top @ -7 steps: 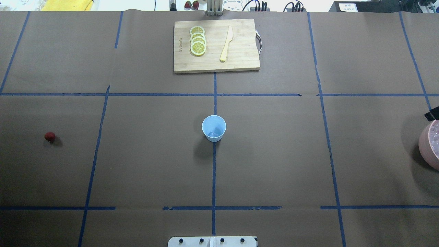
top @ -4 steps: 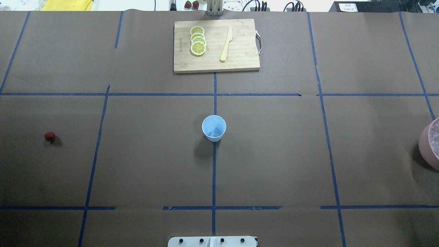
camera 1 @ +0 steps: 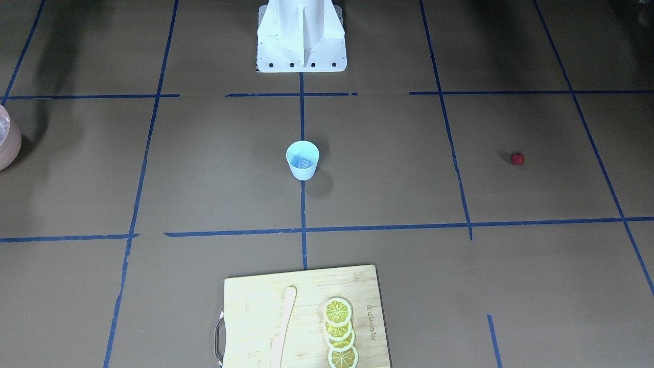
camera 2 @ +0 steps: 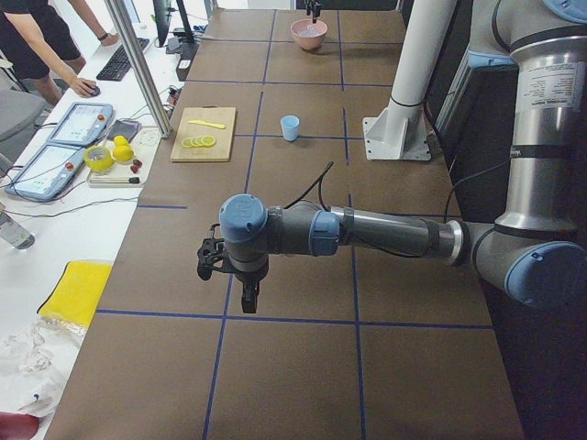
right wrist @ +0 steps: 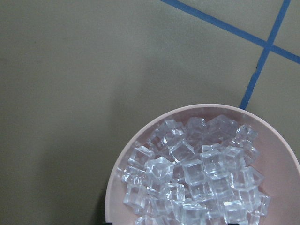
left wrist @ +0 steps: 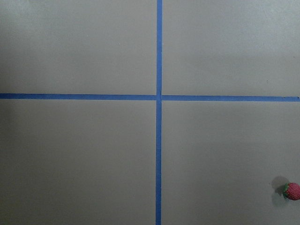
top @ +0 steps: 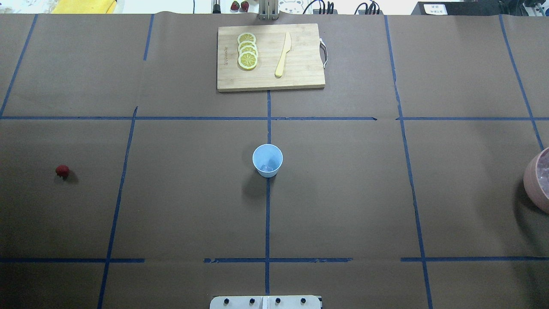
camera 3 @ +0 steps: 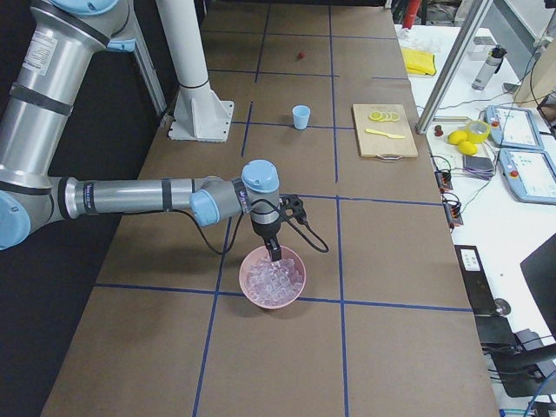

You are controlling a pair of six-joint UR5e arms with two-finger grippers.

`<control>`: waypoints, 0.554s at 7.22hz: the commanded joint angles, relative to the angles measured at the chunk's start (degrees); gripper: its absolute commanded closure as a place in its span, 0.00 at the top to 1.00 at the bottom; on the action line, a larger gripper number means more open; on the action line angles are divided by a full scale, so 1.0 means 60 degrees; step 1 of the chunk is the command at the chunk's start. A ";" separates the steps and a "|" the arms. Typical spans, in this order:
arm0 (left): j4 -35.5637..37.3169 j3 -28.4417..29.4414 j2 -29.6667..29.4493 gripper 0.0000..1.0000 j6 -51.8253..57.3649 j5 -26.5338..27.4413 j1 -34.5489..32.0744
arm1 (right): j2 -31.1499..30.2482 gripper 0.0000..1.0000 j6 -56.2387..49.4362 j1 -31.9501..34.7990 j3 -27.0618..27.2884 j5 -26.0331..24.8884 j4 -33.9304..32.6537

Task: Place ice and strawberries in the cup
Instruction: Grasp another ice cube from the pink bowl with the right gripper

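Note:
The light-blue cup (top: 267,159) stands upright mid-table, and something clear like an ice cube (camera 1: 304,163) lies in its bottom. The red strawberry (top: 62,171) lies far to the cup's left on the paper; it also shows in the left wrist view (left wrist: 291,191). Many ice cubes (right wrist: 197,173) fill the pink bowl (camera 3: 274,280) at the table's right edge. My right gripper (camera 3: 274,254) hangs just over the bowl's ice. My left gripper (camera 2: 246,295) points down above the table's left end. The right gripper is open; I cannot tell whether the left is open or shut.
A wooden cutting board (top: 270,57) at the far side carries lemon slices (top: 247,50) and a wooden knife (top: 283,55). The robot's base (camera 1: 301,36) stands in front of the cup. Blue tape lines cross the brown paper. An operator's desk runs along the far side.
A dark part of my right gripper showed above the bowl at the overhead view's right edge one second ago; it has left that view. Cup and strawberry have not moved.

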 commanded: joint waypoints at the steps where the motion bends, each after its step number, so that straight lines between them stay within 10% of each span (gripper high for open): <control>1: 0.0000 0.0003 0.0000 1.00 0.0010 0.0000 0.0000 | 0.0083 0.70 -0.0026 -0.0020 -0.0425 0.0006 0.0022; 4: 0.0000 -0.0012 0.0000 1.00 0.0010 0.0000 0.0000 | 0.0141 0.58 -0.0084 -0.0050 -0.0630 -0.0008 -0.0022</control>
